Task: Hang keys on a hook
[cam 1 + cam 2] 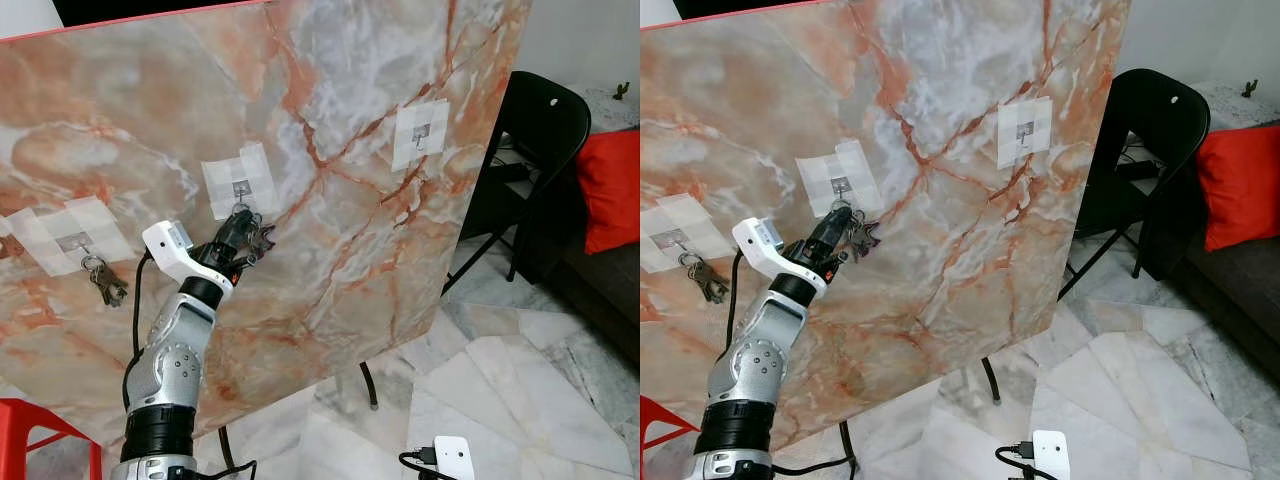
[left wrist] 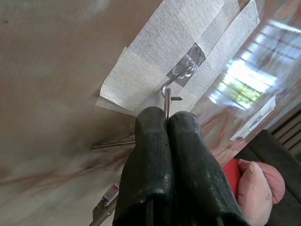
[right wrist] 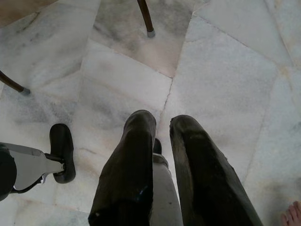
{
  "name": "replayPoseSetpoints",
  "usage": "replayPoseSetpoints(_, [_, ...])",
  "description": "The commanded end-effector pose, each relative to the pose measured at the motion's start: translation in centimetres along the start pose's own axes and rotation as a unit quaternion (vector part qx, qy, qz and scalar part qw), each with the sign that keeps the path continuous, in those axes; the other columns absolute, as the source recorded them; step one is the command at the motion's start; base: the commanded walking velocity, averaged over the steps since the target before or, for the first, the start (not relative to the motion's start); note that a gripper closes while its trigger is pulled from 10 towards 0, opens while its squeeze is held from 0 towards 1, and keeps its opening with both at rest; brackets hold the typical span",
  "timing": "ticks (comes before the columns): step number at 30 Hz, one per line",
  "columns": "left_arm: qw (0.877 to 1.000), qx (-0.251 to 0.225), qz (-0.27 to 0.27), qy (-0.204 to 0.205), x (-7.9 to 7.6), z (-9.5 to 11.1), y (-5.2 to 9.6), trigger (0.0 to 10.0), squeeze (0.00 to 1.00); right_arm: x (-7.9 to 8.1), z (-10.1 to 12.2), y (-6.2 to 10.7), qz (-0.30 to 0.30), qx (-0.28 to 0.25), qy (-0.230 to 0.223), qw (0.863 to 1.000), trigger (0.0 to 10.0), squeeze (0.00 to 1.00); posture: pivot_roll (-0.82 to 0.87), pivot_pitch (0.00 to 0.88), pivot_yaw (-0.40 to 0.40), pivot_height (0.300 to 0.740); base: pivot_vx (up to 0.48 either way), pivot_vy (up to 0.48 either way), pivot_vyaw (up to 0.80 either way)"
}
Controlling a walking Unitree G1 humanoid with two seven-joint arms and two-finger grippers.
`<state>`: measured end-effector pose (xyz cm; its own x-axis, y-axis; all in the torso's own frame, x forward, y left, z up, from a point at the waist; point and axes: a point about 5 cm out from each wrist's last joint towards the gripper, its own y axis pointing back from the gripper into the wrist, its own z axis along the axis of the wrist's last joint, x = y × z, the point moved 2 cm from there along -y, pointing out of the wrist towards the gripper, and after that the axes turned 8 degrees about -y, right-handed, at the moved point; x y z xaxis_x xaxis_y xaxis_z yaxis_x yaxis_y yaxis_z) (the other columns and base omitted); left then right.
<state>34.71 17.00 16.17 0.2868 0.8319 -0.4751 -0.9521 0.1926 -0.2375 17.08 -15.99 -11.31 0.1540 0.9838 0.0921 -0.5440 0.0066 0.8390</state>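
Note:
A marble-patterned board (image 1: 350,250) leans upright with three taped metal hooks. My left gripper (image 1: 237,224) is raised to the middle hook (image 1: 241,188) and is shut on a key ring (image 2: 167,101). The ring's top sits just under the hook's curve (image 2: 175,81). The bunch of keys (image 1: 261,240) dangles beside the fingers. Another set of keys (image 1: 104,282) hangs from the left hook (image 1: 76,242). The right hook (image 1: 421,132) is bare. My right gripper (image 3: 162,123) hangs idle, open, pointing at the floor.
A black folding chair (image 1: 540,130) stands right of the board, with a red cushion (image 1: 612,190) behind it. A red stool (image 1: 30,430) is at the lower left. The board's leg (image 1: 370,385) rests on marble floor tiles (image 1: 520,400). A person's toes (image 3: 294,217) are nearby.

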Motion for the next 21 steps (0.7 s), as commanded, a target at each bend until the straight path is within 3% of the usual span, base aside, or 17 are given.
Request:
replayPoseSetpoints(1, [1.000, -0.008, 0.005, 0.007, 0.20, 0.49, 0.23, 10.0, 0.00, 0.17, 0.12, -0.04, 0.001, -0.001, -0.001, 1.000, 10.0, 0.00, 0.01, 0.000, 0.021, 0.740, 0.000, 0.000, 0.00])
replayPoseSetpoints(7, [1.000, -0.010, 0.009, 0.012, 0.31, 0.57, 0.24, 9.7, 0.00, 0.16, 0.13, -0.04, 0.001, -0.001, -0.002, 1.000, 10.0, 0.00, 0.01, 0.000, 0.022, 0.740, 0.000, 0.000, 0.00])
replayPoseSetpoints(8, [1.000, -0.011, 0.008, 0.013, 0.29, 0.59, 0.24, 0.0, 0.00, 0.16, 0.13, -0.04, 0.001, -0.001, -0.001, 1.000, 10.0, 0.00, 0.01, 0.000, 0.022, 0.740, 0.000, 0.000, 0.00])
replayPoseSetpoints(17, [1.000, -0.015, 0.007, 0.018, 0.16, 0.66, 0.31, 0.0, 0.00, 0.05, 0.14, -0.03, 0.000, -0.001, 0.001, 1.000, 10.0, 0.00, 0.01, 0.000, 0.016, 0.740, 0.000, 0.000, 0.00])
replayPoseSetpoints(18, [1.000, -0.015, 0.007, 0.017, 0.18, 0.65, 0.35, 1.1, 0.00, 0.05, 0.14, -0.03, 0.000, -0.001, 0.001, 1.000, 10.0, 0.00, 0.01, 0.000, 0.015, 0.740, 0.000, 0.000, 0.00])
replayPoseSetpoints(19, [1.000, -0.015, 0.007, 0.017, 0.18, 0.65, 0.36, 1.1, 0.00, 0.05, 0.13, -0.03, 0.000, -0.001, 0.002, 1.000, 10.0, 0.00, 0.01, 0.000, 0.015, 0.740, 0.000, 0.000, 0.00])
replayPoseSetpoints(20, [1.000, -0.013, 0.011, 0.016, 0.25, 0.62, 0.38, 10.0, 0.00, 0.05, 0.13, -0.03, 0.001, -0.001, 0.002, 1.000, 10.0, 0.00, 0.01, 0.000, 0.016, 0.740, 0.000, 0.000, 0.00])
replayPoseSetpoints(21, [1.000, -0.007, 0.009, 0.013, 0.28, 0.51, 0.43, 10.0, 0.00, 0.04, 0.13, -0.03, 0.001, -0.001, 0.002, 1.000, 10.0, 0.00, 0.01, 0.000, 0.016, 0.740, 0.000, 0.000, 0.00])
